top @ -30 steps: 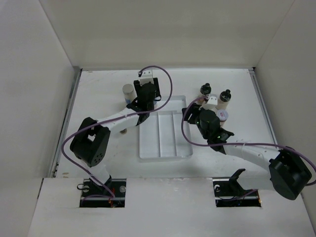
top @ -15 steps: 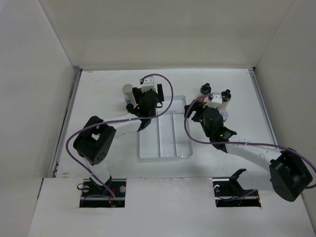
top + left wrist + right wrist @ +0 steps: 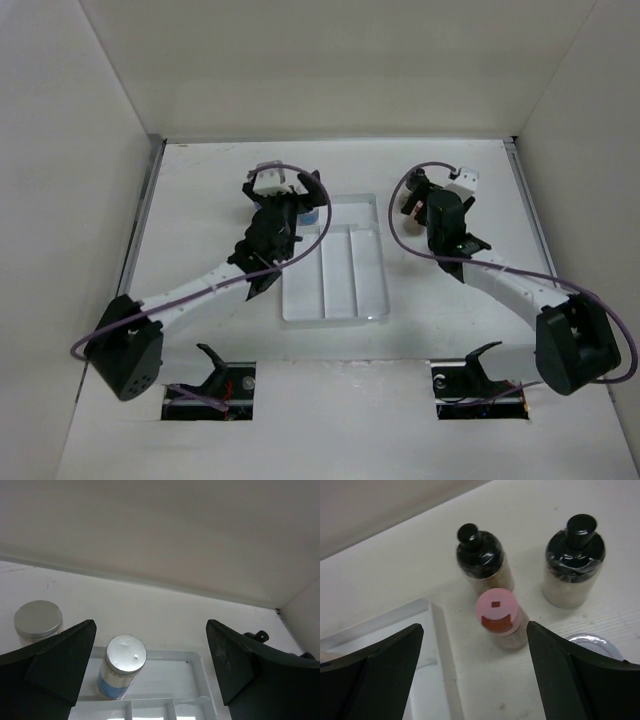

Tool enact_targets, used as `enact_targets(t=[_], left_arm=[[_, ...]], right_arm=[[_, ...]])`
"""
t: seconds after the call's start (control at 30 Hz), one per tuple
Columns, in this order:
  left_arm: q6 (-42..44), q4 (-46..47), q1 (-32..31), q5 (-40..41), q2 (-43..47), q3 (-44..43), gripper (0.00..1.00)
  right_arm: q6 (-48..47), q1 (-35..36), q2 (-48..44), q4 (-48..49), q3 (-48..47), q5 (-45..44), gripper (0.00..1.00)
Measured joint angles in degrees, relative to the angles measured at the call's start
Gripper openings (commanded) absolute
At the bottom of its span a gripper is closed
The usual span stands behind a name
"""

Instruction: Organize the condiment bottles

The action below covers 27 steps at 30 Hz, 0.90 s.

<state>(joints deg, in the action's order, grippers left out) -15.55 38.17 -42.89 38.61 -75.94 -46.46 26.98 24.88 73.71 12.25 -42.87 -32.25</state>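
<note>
Left tool [image 3: 150, 625] and right tool [image 3: 475, 625] gape wide, empty. Pink-capped bottle [image 3: 499, 617]: likely light, rigid, slick, tippy; pinch body below cap.

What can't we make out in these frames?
- Top external: pink-capped bottle, hidden under the right arm.
- Right wrist: clear round lid, mostly behind a finger.
- Left wrist: silver-lidded jar, body behind a finger; blue-labelled bottle in the tray, print too blurred to read.
</note>
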Motion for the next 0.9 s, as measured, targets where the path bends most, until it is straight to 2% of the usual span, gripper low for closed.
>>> enact_targets(t=[0.1,0.17,0.3,0.47,0.63,0.73,0.9], left_arm=[[-0.5,2.1,-0.5,-0.1,7.3,6.7,0.75],[-1.0,2.3,-0.8,-0.2,11.8,11.7,0.69],[-1.9,1.9,-1.5,0.0,20.2,20.4,0.69],[-2.8,1.3,-1.8,0.5,27.6,26.0,0.71],[-3.4,1.1,0.3,1.0,29.1,28.1,0.74],[-3.8,0.9,1.7,1.5,29.5,29.2,0.76],[-4.2,0.6,2.9,1.6,30.7,30.0,0.80]], right_arm=[[-1.0,-2.5,3.8,-1.9,-1.7,-0.1,0.91],[-1.7,-3.1,6.2,-3.3,-2.5,0.1,0.90],[-2.4,-3.1,9.8,-5.0,-3.4,0.9,0.87],[-3.2,-3.3,13.2,-6.6,-6.6,1.5,0.75],[-3.9,-4.7,16.7,-6.6,-10.4,1.5,0.65],[-4.3,-5.3,18.6,-6.5,-11.4,1.4,0.65],[-4.6,-5.4,19.6,-6.7,-11.4,1.4,0.45]])
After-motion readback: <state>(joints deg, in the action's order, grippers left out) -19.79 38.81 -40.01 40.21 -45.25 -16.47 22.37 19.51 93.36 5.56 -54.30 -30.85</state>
